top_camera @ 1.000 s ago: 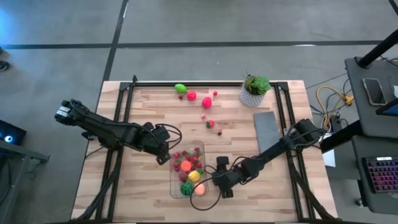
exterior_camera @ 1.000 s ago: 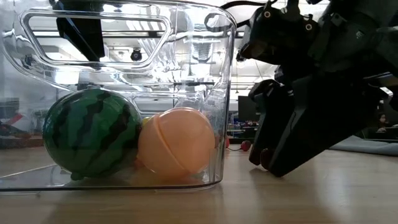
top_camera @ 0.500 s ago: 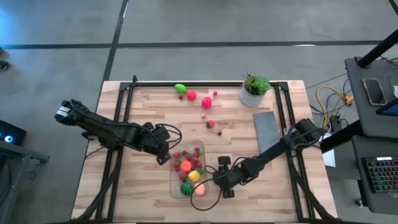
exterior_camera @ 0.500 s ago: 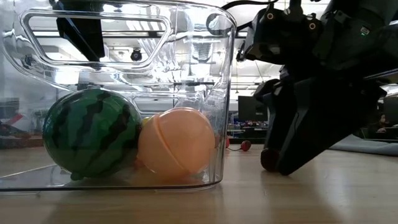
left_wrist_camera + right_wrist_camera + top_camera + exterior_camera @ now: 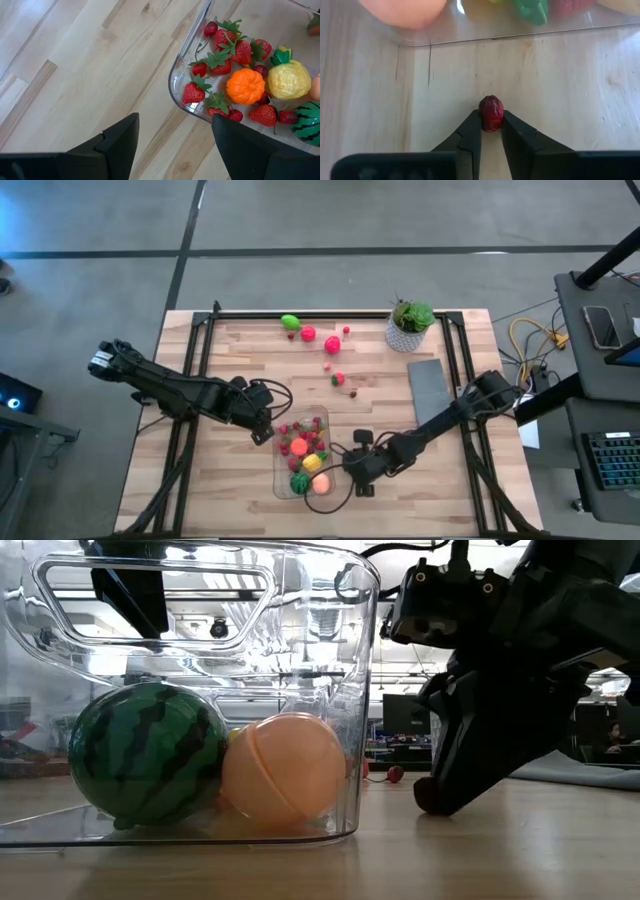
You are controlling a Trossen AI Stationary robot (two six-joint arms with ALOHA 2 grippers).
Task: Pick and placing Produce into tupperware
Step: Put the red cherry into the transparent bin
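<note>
Pinching red berry (image 5: 491,113), right gripper (image 5: 491,125) beside tupperware (image 5: 520,34).

Even bright overhead light, soft shadows on the surface (image 5: 230,350); glare streaks across the tupperware (image 5: 300,660) wall, room behind it blurred.

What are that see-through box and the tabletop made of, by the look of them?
The tupperware looks like hard clear plastic: glossy, with bright reflections and the fruit visible through its walls. The table looks like pale wood planks joined side by side: grain lines and seams show, with a dull finish.
</note>
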